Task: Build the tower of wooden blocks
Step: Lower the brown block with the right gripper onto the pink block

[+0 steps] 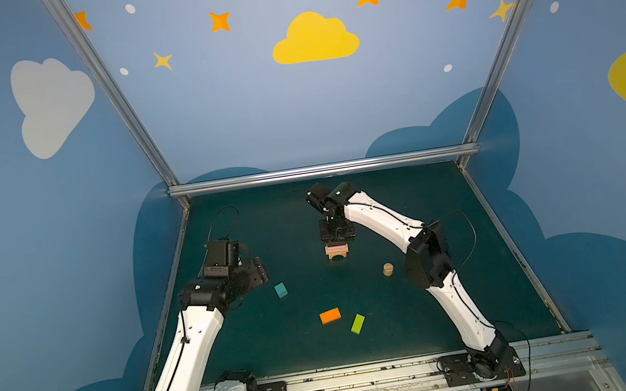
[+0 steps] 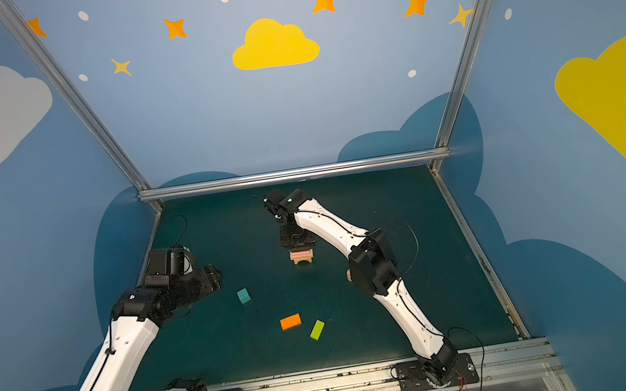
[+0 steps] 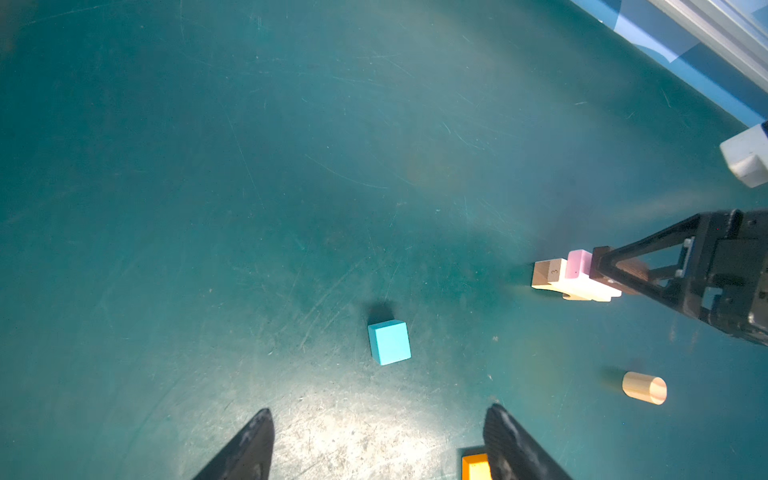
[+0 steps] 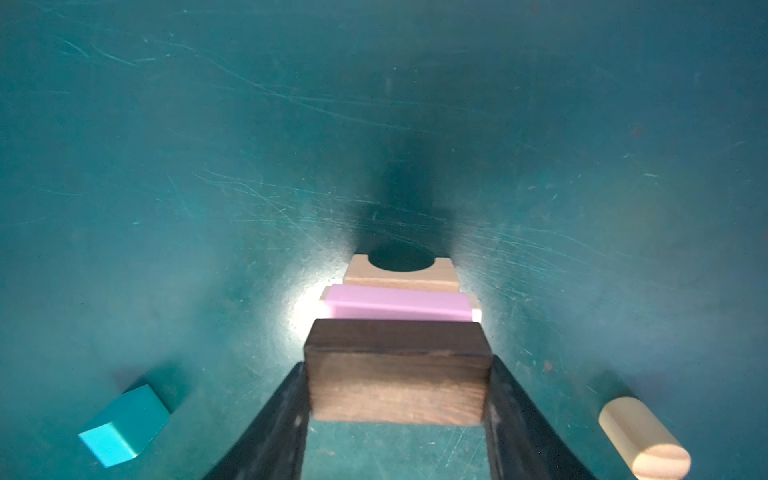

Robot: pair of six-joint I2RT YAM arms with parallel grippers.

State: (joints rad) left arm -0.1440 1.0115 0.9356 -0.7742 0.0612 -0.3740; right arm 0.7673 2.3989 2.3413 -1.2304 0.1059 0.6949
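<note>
Looking at the wood block tower, toward the back of the table: tan arch at the bottom with its opening facing down, tan plank on that, pink brick on top; all level, long sides running left-right in both top views; can read a "3" on the arch's end in the left wrist view; right gripper pinching the dark brown brick by its short ends, lined up with the pink one and right over it; can't tell if touching; left gripper spread wide, holding nothing, near the teal cube; also spotted the cylinder standing upright, orange brick lying left-right, lime brick slanted.
</note>
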